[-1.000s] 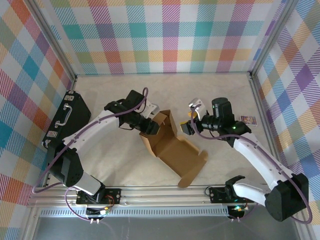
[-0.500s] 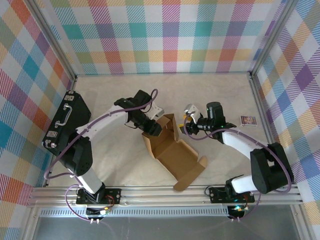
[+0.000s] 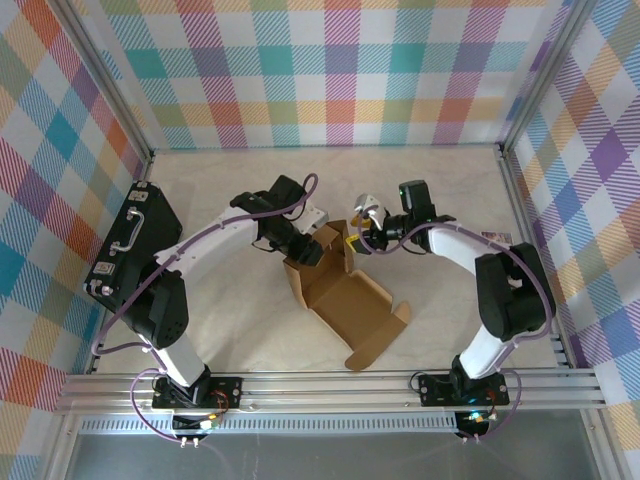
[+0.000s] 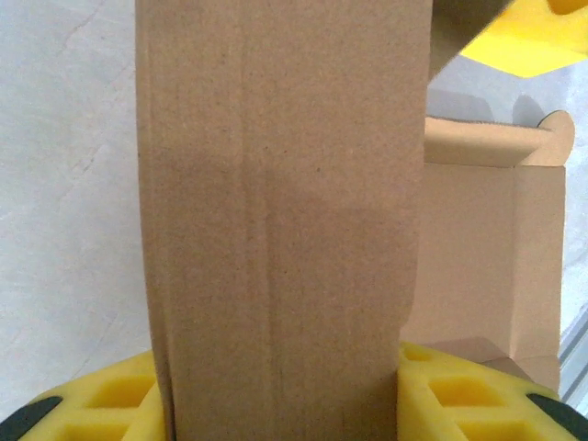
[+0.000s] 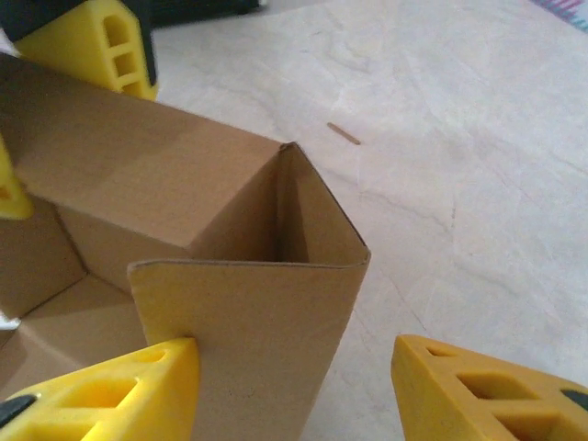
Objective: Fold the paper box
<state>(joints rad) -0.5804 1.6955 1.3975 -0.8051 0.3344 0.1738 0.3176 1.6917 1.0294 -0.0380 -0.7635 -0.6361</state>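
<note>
The paper box, plain brown cardboard, lies half-formed in the middle of the table with its lid flap spread toward the near edge. My left gripper is at its far left wall. In the left wrist view an upright cardboard panel fills the gap of the left gripper, with both yellow fingers pressed on it. My right gripper is at the far right corner. There a folded corner flap stands inside the open right gripper. One finger touches the flap and the other stands apart.
A black hard case lies along the left wall. A small printed packet sits near the right wall. Aluminium rails run along the near edge, with checkered walls all round. A thin sliver lies on the tabletop beyond the box.
My right arm has swung left to the box's far right corner and its jaws have narrowed around the flap. The left gripper has shifted slightly, still holding the wall. The box has shifted a little.
</note>
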